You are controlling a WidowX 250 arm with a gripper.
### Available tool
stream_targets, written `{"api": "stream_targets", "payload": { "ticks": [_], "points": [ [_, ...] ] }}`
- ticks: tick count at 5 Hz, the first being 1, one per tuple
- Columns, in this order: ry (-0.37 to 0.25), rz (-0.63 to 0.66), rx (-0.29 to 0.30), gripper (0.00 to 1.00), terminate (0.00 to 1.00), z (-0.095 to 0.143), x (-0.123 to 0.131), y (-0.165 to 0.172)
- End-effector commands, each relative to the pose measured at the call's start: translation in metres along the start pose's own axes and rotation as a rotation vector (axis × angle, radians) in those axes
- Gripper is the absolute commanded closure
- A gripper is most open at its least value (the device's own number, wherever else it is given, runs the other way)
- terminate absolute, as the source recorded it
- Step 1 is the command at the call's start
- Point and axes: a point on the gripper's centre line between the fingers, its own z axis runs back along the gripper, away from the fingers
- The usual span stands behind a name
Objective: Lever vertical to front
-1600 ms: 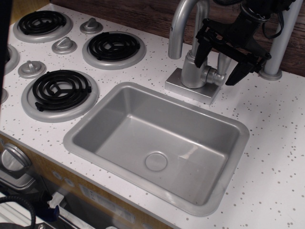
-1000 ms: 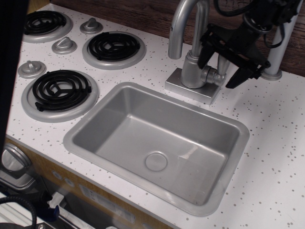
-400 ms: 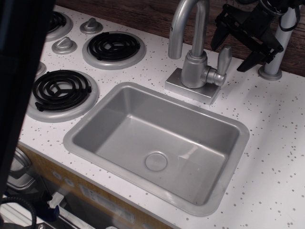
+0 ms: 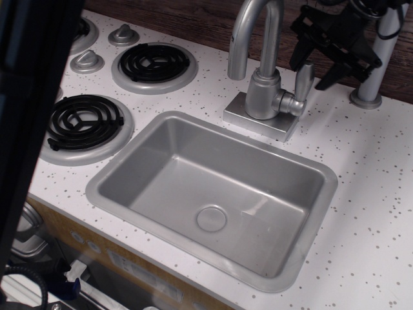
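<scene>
The lever (image 4: 303, 80) is a short silver paddle on a round stub on the right side of the faucet body (image 4: 263, 95). It stands upright, leaning slightly right. My black gripper (image 4: 313, 64) hangs at the top right, just above and behind the lever's top. Its jaws are apart with nothing between them. It does not appear to touch the lever.
The tall curved spout (image 4: 248, 26) rises left of the lever. A silver post (image 4: 369, 95) stands behind the gripper. The sink basin (image 4: 129, 161) lies in front. Black burners (image 4: 153, 61) and silver knobs (image 4: 87, 61) are at left. A dark blurred shape (image 4: 26, 97) covers the left edge.
My gripper has moved back and to the right, from straddling the lever to behind it. The lever still stands upright. The dark shape at left has spread further into view.
</scene>
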Motion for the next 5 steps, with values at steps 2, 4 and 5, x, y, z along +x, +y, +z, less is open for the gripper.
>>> {"api": "stream_targets", "payload": {
  "ticks": [2, 4, 5],
  "points": [
    [0.041, 0.114, -0.026, 1.00, 0.00, 0.011, -0.030, -0.001],
    [0.122, 0.155, -0.092, 1.00, 0.00, -0.005, -0.044, -0.004],
    [0.113, 0.171, -0.138, 1.00, 0.00, -0.020, -0.051, -0.005]
  ]
}}
